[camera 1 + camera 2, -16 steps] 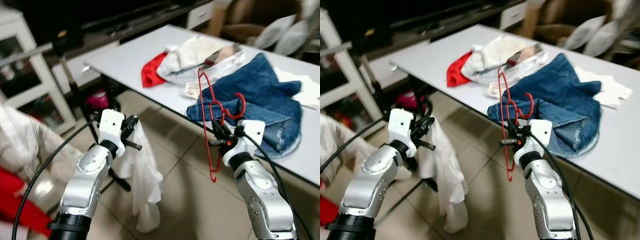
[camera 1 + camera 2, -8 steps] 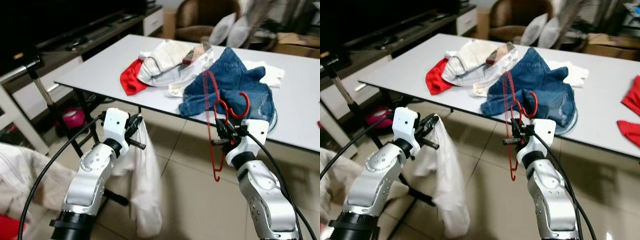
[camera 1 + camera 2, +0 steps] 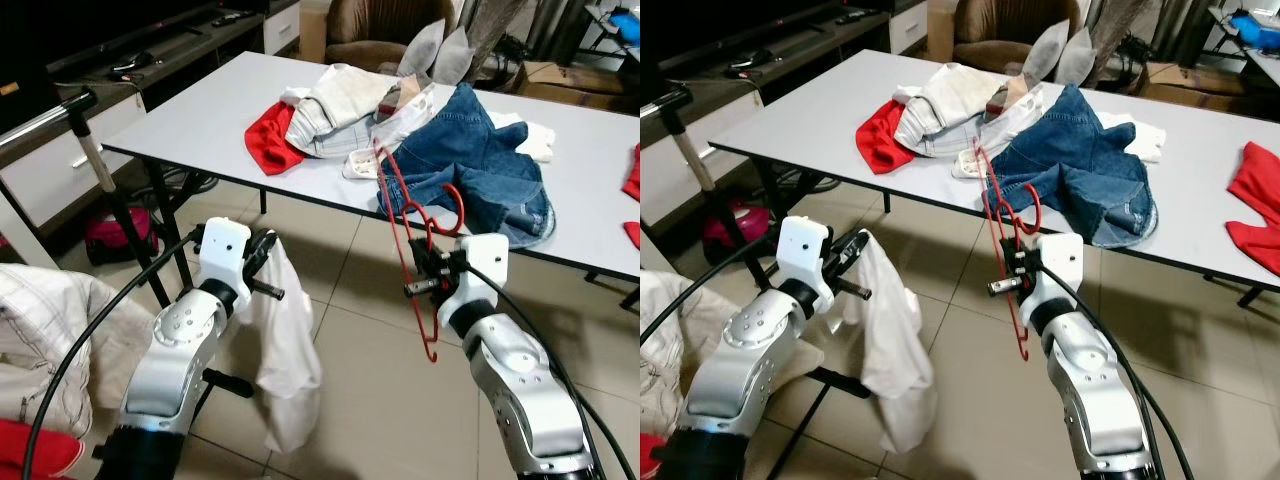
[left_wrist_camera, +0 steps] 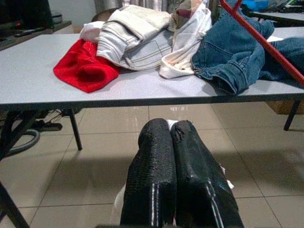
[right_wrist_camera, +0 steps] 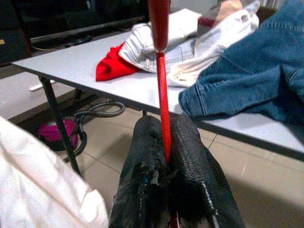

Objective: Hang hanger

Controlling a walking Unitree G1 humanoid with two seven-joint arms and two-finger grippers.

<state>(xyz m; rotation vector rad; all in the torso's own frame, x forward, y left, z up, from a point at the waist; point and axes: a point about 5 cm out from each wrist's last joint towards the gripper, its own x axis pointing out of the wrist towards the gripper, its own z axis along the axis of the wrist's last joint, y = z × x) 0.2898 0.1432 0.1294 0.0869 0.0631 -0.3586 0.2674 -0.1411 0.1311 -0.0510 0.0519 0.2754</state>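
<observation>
— Where is the right gripper (image 3: 425, 283), and what is it doing?

— It is raised in front of the robot, over the tiled floor (image 3: 350, 330), just short of the white table (image 3: 190, 115). Its two black fingers (image 5: 147, 161) are pressed together on a bar of the red hanger (image 3: 415, 250), which stands roughly upright, hook curling above the wrist and lower end dangling below it.

— And the left gripper (image 3: 268, 262)?

— Also lifted, to the left. Its fingers (image 4: 154, 180) are closed tight on a white garment (image 3: 285, 350) that hangs down from them toward the floor.

— What lies on the table?

— A heap of clothes: a red cloth (image 3: 272, 140), pale folded garments (image 3: 345, 100), and blue jeans (image 3: 480, 165) nearest the hanger. A black rail stand (image 3: 100, 175) rises at the left, beside a rumpled white shirt (image 3: 50, 320).
</observation>
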